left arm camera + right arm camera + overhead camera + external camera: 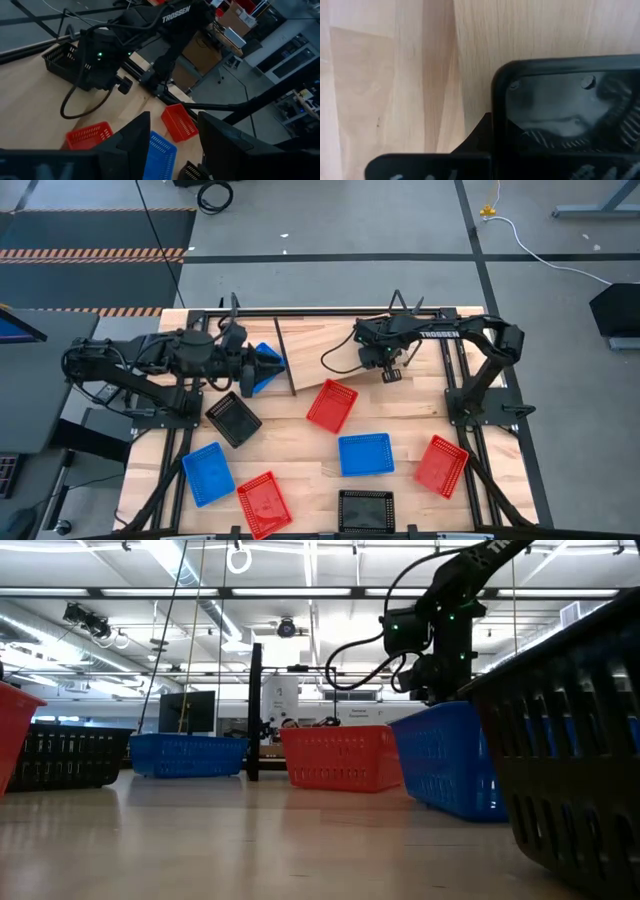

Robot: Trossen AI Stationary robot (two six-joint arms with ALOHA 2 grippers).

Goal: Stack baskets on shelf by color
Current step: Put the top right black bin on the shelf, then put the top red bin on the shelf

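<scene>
The slanted wooden shelf (310,345) stands at the table's far middle. My left gripper (262,366) is open beside the shelf's left wire end, partly over a blue basket (268,372). In the low view this blue basket (188,755) looks level at table height. My right gripper (385,365) is low over the shelf's right end. In the left wrist view it (100,70) stands right beside a black basket (60,57) that sits on the plank. From above, the right arm hides that black basket. My left gripper stands over the blue basket's left part (258,358) and comes level from the table's left. It is high above the basket and does not touch it.
Loose on the table in front of the shelf lie a black basket (232,420), a red one (332,406) leaning at the shelf's front edge, a blue one (365,453), a red one (440,466), and near the front edge blue (208,473), red (263,503) and black (365,510).
</scene>
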